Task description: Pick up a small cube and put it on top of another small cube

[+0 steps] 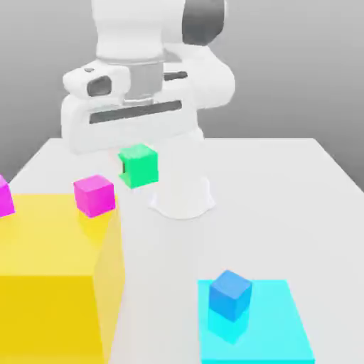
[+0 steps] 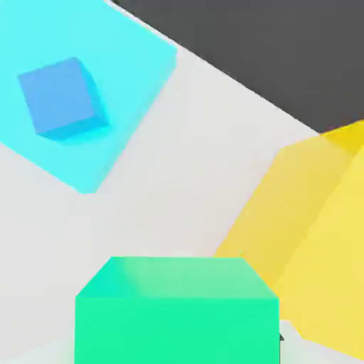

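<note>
The green cube (image 1: pixel 138 166) is held aloft, apparently pinched by the gripper (image 1: pixel 135 146). If released off-centre over the blue cube (image 1: pixel 230 293), 1 toppled stack results.

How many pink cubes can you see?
2. One magenta cube sits on top of the big yellow block; another is at the exterior view's left edge, partly cut off.
</note>
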Tool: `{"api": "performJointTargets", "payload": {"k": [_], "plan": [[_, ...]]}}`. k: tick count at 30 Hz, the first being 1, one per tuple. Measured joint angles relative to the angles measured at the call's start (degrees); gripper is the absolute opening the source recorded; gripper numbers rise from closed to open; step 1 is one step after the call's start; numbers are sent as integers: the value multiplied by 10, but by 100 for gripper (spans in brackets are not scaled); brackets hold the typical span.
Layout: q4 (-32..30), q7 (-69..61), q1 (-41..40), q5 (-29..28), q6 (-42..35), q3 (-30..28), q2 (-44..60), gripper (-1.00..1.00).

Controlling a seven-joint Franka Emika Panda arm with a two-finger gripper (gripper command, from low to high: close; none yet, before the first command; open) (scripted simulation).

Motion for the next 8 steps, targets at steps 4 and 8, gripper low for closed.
{"api": "performJointTargets", "payload": {"k": [4, 8], "plan": [[-40, -3, -18, -11, 62, -23, 22, -100], [-50, -3, -19, -12, 78, -26, 29, 100]]}}
